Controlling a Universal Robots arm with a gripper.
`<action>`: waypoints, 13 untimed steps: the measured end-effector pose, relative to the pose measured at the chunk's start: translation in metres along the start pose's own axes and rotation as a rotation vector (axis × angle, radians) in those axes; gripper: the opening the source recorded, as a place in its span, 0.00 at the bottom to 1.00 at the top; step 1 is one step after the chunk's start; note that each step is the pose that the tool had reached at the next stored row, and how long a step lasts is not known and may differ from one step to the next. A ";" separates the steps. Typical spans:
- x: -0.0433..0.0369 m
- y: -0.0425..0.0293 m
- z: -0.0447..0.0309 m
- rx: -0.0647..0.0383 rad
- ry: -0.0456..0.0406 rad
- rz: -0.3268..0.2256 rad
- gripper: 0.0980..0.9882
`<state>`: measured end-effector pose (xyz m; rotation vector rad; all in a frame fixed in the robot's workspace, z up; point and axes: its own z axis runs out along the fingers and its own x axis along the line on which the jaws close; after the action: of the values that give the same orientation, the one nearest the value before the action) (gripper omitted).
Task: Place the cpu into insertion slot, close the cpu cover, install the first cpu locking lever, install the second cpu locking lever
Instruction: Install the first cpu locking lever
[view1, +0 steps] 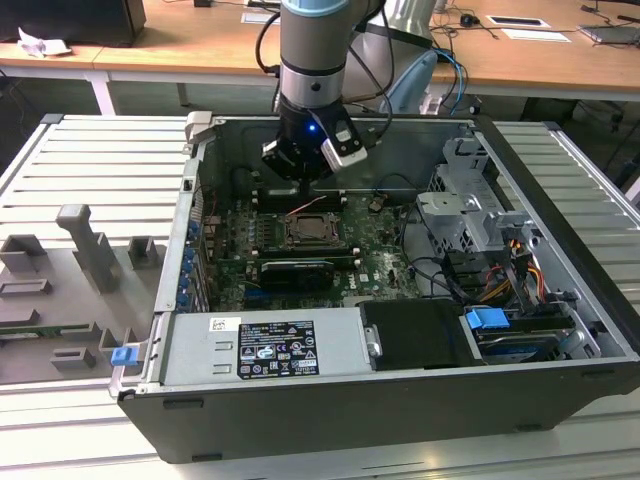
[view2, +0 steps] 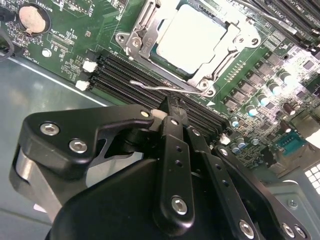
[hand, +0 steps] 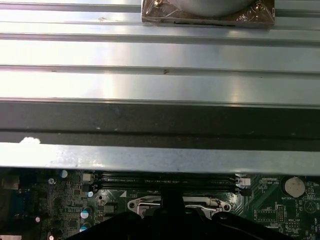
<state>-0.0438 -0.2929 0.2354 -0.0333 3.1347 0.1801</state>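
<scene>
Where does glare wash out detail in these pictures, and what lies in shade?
In the second wrist view, glare whitens the cpu top; in the first wrist view, the ribbed metal table shines in bright bands while the motherboard lies in shade; the exterior view looks evenly lit.

Both wrist views near insertion slot (view2: 126, 42)

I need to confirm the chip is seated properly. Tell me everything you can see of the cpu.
In the second wrist view the cpu is a flat square chip with a pale, matte silver-beige metal top, unmarked as far as shows. It lies flat in the insertion slot, level with the green board. The silvery cpu cover frames it, and the top shows through the cover's window. Nothing rests on that top. The gripper is off to one side, apart from it.
</scene>
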 end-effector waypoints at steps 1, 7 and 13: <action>0.0000 0.0000 0.0002 -0.002 -0.0005 0.000 0.01; -0.0089 -0.0010 0.0078 -0.004 -0.0069 -0.001 0.01; -0.0138 -0.0017 0.0143 -0.004 -0.0107 -0.001 0.01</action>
<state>-0.0299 -0.2927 0.2211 -0.0343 3.1236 0.1854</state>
